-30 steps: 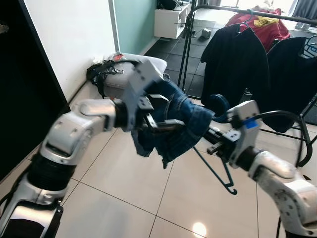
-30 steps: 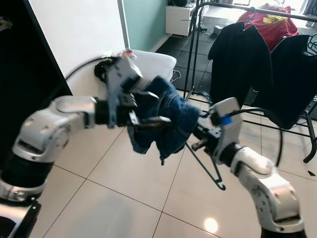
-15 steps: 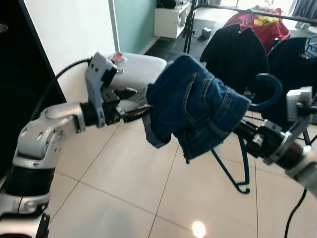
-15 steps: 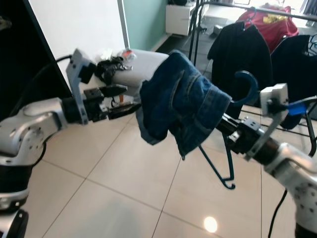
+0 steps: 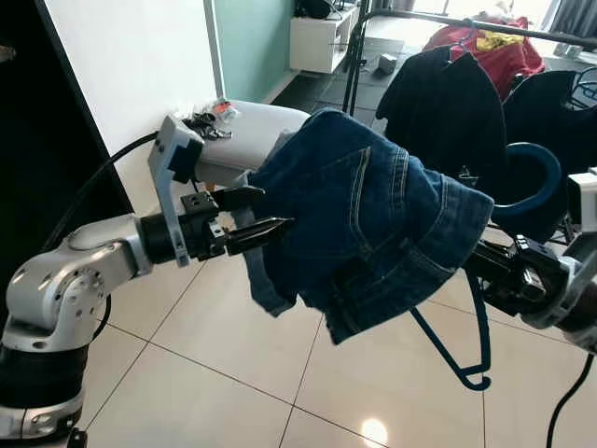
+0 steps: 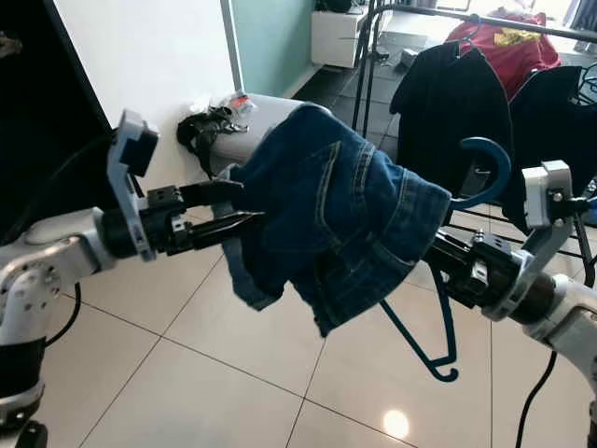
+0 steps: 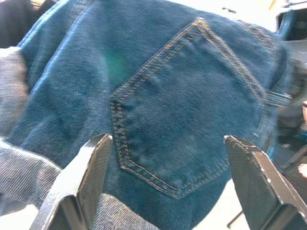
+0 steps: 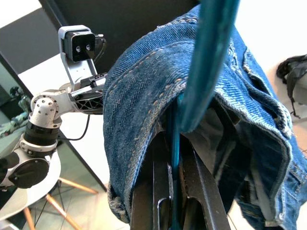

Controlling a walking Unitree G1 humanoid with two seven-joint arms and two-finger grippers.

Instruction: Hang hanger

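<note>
Left arm is raised and bent at the elbow, forearm reaching forward; the left gripper [image 5: 256, 213] has its two black fingers [image 7: 91, 167] spread apart, tips at the edge of the denim shorts [image 5: 373, 224], nothing pinched between them. In the left wrist view the fingers frame a back pocket of the shorts. Right arm reaches in from the right — the right gripper [image 8: 173, 191] is clamped on the teal hanger [image 6: 443, 317] near the base of its hook, as the right wrist view shows. The shorts are draped over the hanger, held up in the air between the two arms; the hanger's hook [image 5: 536, 177] curls up behind the denim and its lower bar hangs below. Floor is pale glossy tile [image 5: 215, 373]. A white wall [image 5: 131, 65] stands to the left, with a white padded stool [image 5: 261, 126] carrying small dark items beside it. Behind — a black garment rack [image 6: 373, 56] with dark jackets [image 5: 443, 112] and a red garment [image 5: 485, 42] on it.
</note>
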